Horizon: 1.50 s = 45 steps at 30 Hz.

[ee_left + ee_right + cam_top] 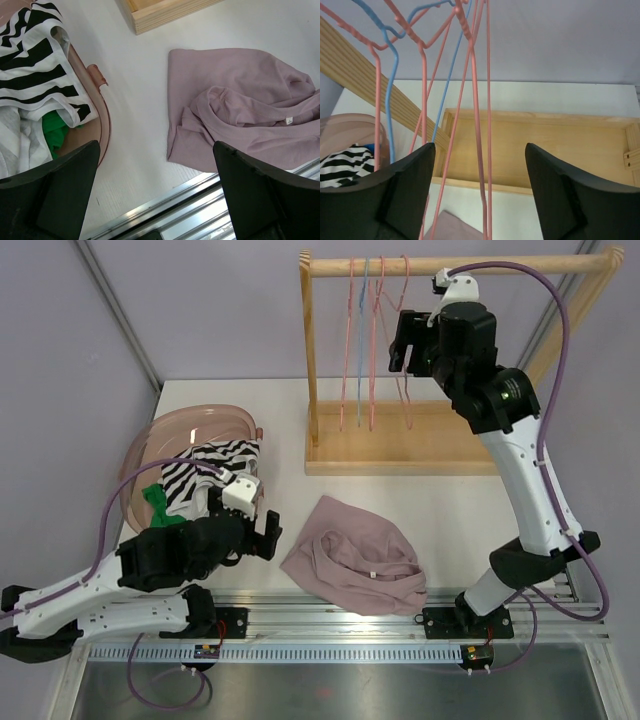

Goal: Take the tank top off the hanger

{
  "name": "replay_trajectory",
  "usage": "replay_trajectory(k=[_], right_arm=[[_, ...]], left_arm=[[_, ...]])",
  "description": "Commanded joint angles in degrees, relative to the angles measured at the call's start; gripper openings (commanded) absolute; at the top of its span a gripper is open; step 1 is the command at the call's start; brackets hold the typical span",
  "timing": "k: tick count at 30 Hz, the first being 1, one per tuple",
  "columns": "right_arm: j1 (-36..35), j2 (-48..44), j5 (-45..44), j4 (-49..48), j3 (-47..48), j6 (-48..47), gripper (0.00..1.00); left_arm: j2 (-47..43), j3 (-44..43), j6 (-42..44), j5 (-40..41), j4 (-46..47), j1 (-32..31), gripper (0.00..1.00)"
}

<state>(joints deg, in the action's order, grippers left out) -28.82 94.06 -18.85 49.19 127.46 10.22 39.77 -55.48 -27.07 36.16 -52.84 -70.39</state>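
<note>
While the tank top (355, 560) lies crumpled on the table (450, 505) – off every hanger, so the task looks done – the top view shows the right gripper (398, 348) up among the hangers (373, 350). Left wrist: the left gripper (156, 150) is spread and empty, just beside the tank top. Right wrist: fingers apart (a pink wire (477, 130) seemingly between them) – a careless pull-back could snag it and drag a hanger off the rail (500, 262).

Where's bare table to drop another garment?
Free: the strip of table between basin, rack base and tank top; a patch right of the tank top, up to the right arm. Crowded: basin, heaped with clothes; hangers over the rack base.
</note>
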Motion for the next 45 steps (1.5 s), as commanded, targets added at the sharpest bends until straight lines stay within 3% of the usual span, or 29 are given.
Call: replay_trajectory(k=[1, 2, 21, 28, 38, 41, 42, 44, 45], right_arm=[[-0.36, -5.72, 1.18, -1.29, -0.80, -1.16, 0.82], [-0.36, -8.08, 1.36, -1.20, -1.42, -1.17, 0.99], [-0.45, -50.72, 16.45, -1.02, -44.83, 3.93, 0.99], [-0.36, -56.79, 24.73, -0.67, -52.30, 5.69, 0.99], [-0.36, -61.10, 27.02, -0.76, -54.42, 5.86, 0.99], [-0.36, -61.89, 28.87, -1.20, -54.86, 6.30, 0.99], [-0.36, -62.07, 29.48, -1.46, -54.95, 6.48, 0.99], [-0.45, -62.68, 29.66, -1.46, -55.12, 6.39, 0.99], [-0.36, -62.86, 29.58, -1.55, -55.12, 6.39, 1.00]], left_arm=[[3.02, -2.26, -0.53, -0.82, 6.15, -0.19, 0.99], [4.08, -2.26, -0.53, -1.53, 7.39, -0.19, 0.99], [39.58, -6.39, -0.09, -12.25, 29.89, -8.62, 0.99], [51.27, -5.95, -1.32, -16.56, 36.04, -9.15, 0.99], [62.53, -4.64, -3.69, -21.22, 41.94, -9.15, 0.97], [64.99, -3.50, -4.74, -22.27, 42.82, -9.15, 0.80], [65.95, -3.23, -4.83, -23.06, 43.43, -9.15, 0.55], [66.40, -2.79, -5.88, -22.98, 43.26, -9.15, 0.29], [66.40, -2.35, -6.15, -22.72, 42.91, -9.15, 0.09]])
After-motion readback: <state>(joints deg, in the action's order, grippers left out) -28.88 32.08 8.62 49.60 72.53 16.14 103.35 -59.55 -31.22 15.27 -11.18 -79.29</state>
